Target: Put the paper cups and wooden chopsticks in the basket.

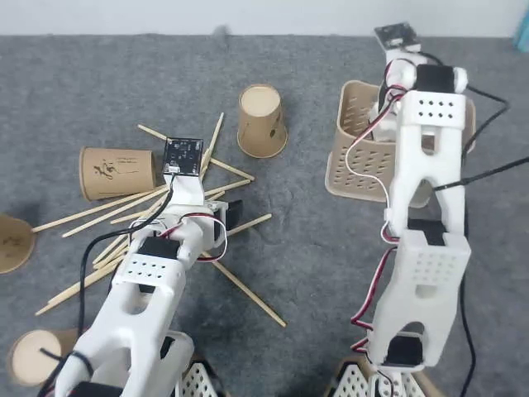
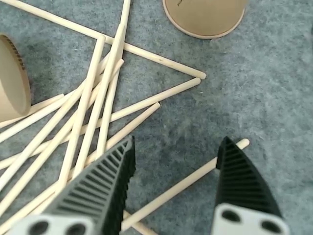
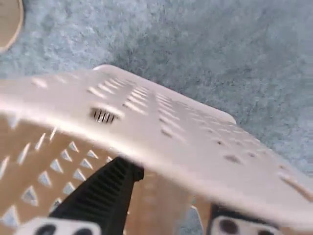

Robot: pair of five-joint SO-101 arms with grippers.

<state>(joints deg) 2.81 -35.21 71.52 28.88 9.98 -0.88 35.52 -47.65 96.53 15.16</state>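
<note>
Grey felt-like mat [image 1: 314,248] spread wide, even light, pale strip [image 1: 207,15] along its far edge

From my station I count four paper cups [image 1: 263,121] on the desk. The first is the one nearest the basket [image 1: 351,165]. The second cup [image 1: 117,172] lies farther from the basket, beyond the sticks. The third cup [image 1: 12,242] and the fourth cup [image 1: 33,356] are the two farthest from it. There is one basket. The wooden chopsticks [image 1: 248,294] lie crossed in a loose heap well apart from the basket. I make out at least ten, but I cannot give an exact figure, since they overlap and one arm covers part of the heap. I have two arms in play: the left arm [image 1: 149,273] and the right arm [image 1: 426,165].
</note>
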